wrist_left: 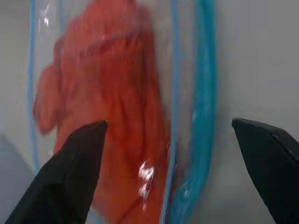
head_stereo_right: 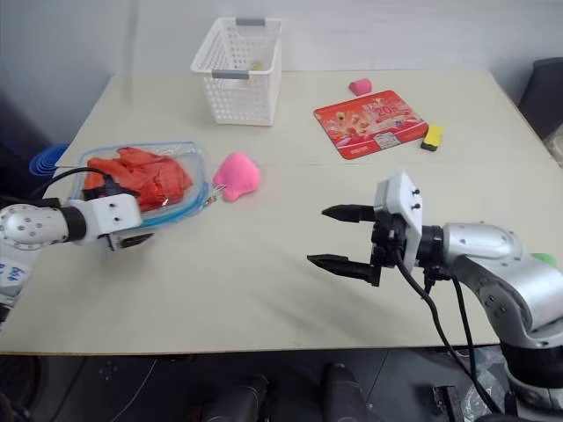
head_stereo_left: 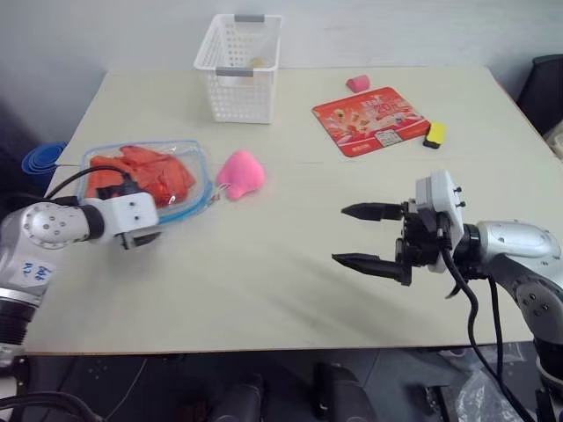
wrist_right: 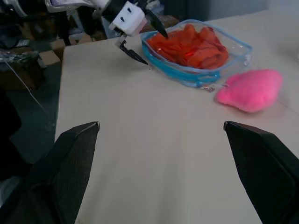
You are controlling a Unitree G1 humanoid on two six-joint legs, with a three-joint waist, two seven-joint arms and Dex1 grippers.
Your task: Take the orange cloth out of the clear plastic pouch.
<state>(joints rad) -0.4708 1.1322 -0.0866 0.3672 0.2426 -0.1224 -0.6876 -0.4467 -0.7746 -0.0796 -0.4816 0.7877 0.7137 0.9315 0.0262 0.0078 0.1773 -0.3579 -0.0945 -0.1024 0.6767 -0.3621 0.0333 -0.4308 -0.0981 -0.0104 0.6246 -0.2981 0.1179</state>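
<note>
1. Orange fabric shows through glossy plastic in the left eye view: the orange cloth [head_stereo_left: 141,171] lies bunched inside the clear plastic pouch [head_stereo_left: 195,199], which rests flat on the counter [head_stereo_left: 264,281] at its left side. The left end effector [head_stereo_left: 141,237] sits at the pouch's near edge, fingers apart. The right end effector [head_stereo_left: 365,236] hangs over the bare middle-right of the counter, well away from the pouch, fingers spread and holding nothing. A pink plush toy [head_stereo_left: 240,173] lies just beside the pouch's right end; a white basket [head_stereo_left: 237,66], a red printed packet [head_stereo_left: 369,120] and a small yellow block [head_stereo_left: 435,134] sit farther back.

2. The right eye view gives the same layout, with the cloth filling most of the pouch.

3. In the left wrist view the two black fingers stand wide apart with the pouch's blue edging [wrist_left: 201,116] and the cloth behind it between them.

4. In the right wrist view the pouch's wall stands up around the heaped cloth, and the left end effector's fingertips touch or nearly touch its far end.

5. Handling, as a judgement: the cloth looks light, soft and easily pinched at a raised fold; the pouch looks slick and flimsy, likely to slide or lift with the cloth unless one end effector pins its edging.
</note>
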